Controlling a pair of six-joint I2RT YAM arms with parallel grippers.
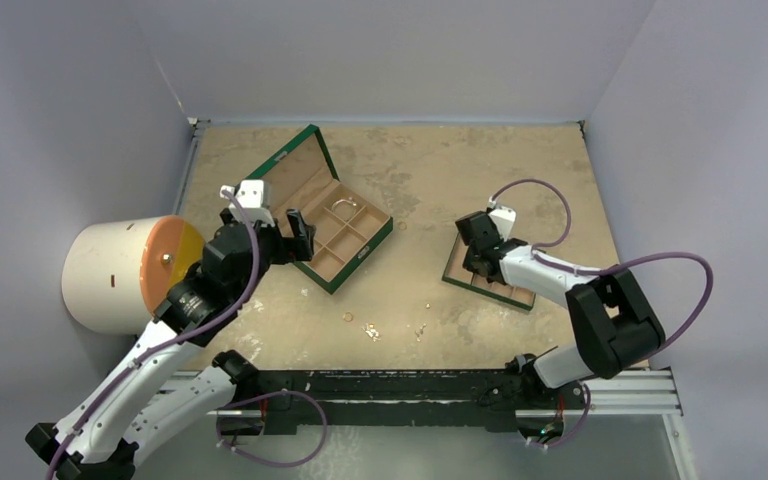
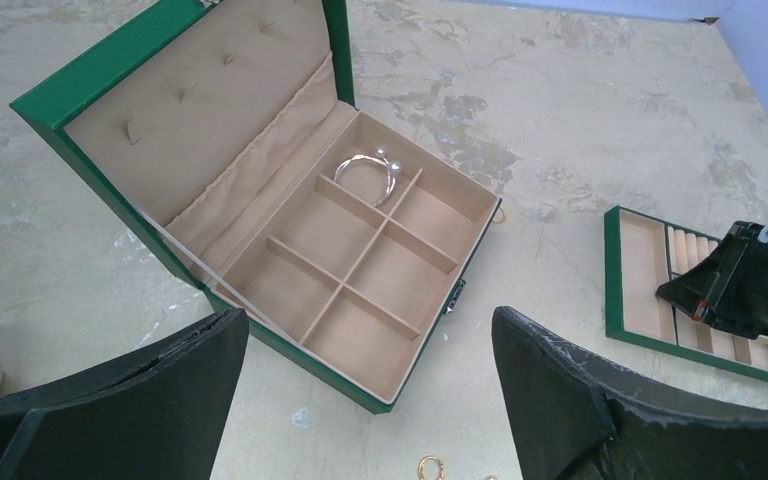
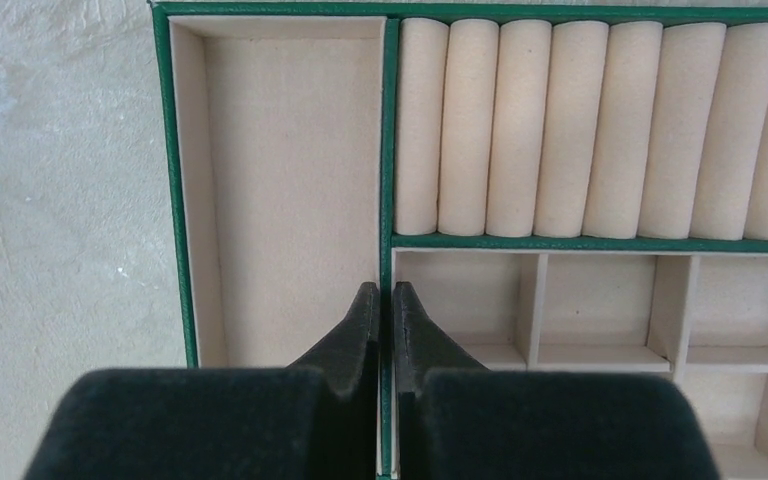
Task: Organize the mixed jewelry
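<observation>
Top external view gave you a mottled beige table [image 1: 500, 170] walled in pale lavender. One white cylinder [image 1: 100, 275] with an orange face lay at its left edge. One open green box [image 1: 295, 172] with six tan compartments held a pearl-tipped cuff bangle [image 2: 368, 175] in a far cell, its pearl ends beside the middle divider. One divided tray [image 2: 645, 270] sat to the right. Your left gripper [image 2: 368, 335] gaped wide and empty before the box. Your right gripper [image 3: 385, 300] was pinched together over the tray, with the tray's thin green divider between its fingers. Loose jewelry [image 1: 372, 331], at least four specks, lay strung left-to-right on the near table.
</observation>
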